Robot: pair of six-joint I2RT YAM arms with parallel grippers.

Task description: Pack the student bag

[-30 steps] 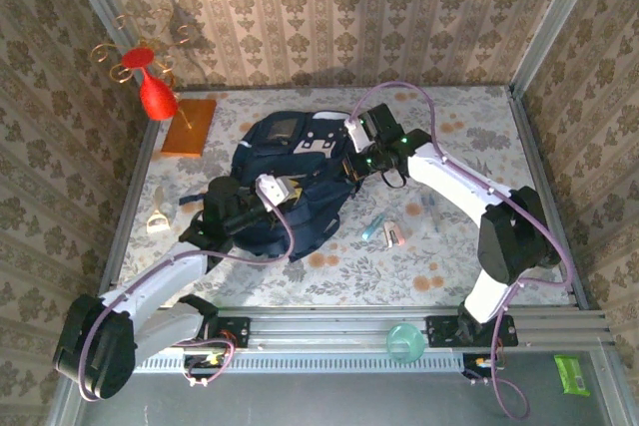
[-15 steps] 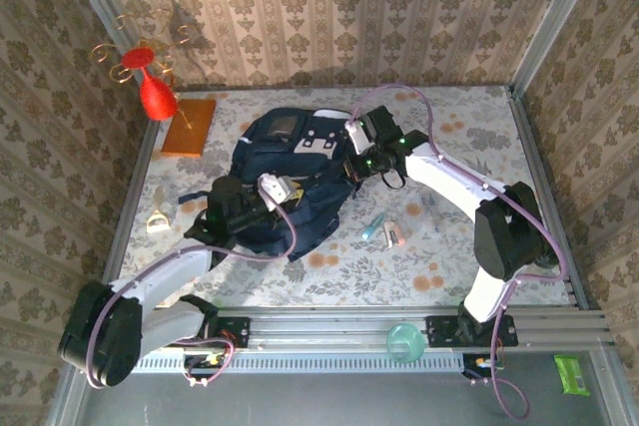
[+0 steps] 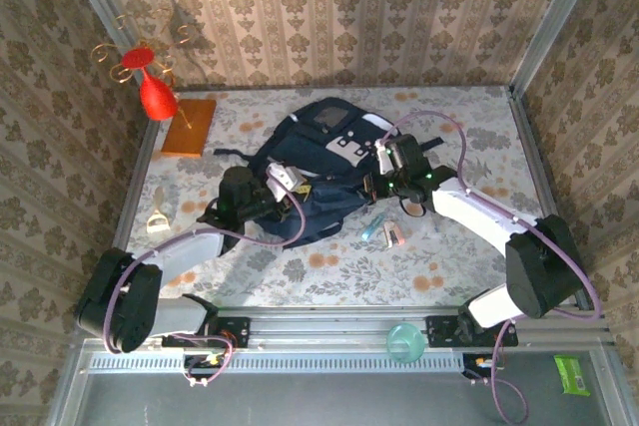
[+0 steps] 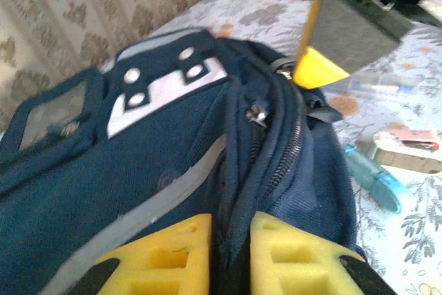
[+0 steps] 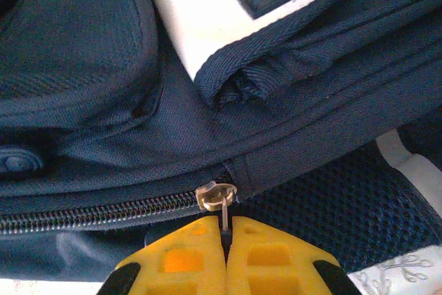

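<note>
The student bag (image 3: 318, 162), a dark navy backpack with a grey-white patch (image 4: 166, 84) and a pale stripe, lies on the table's middle. My left gripper (image 3: 268, 197) is at its near left side, its yellow pads (image 4: 276, 253) shut on a fold of navy fabric (image 4: 235, 240) beside the zipper teeth. My right gripper (image 3: 384, 185) is at the bag's right side, its pads (image 5: 266, 257) shut on the thin metal pull of the zipper slider (image 5: 215, 195). The slider sits at the end of the zipper track.
A teal pen (image 3: 373, 226) and a small pink-white item (image 3: 393, 235) lie just right of the bag. A red vase (image 3: 156, 94) with gold wire stands by a wooden board (image 3: 189, 126) at the back left. A small pale object (image 3: 158, 221) lies at the left.
The bag has swung and shifted to the right and back. My right gripper moved right and nearer with the zipper pull; my left gripper followed, still holding the fabric.
</note>
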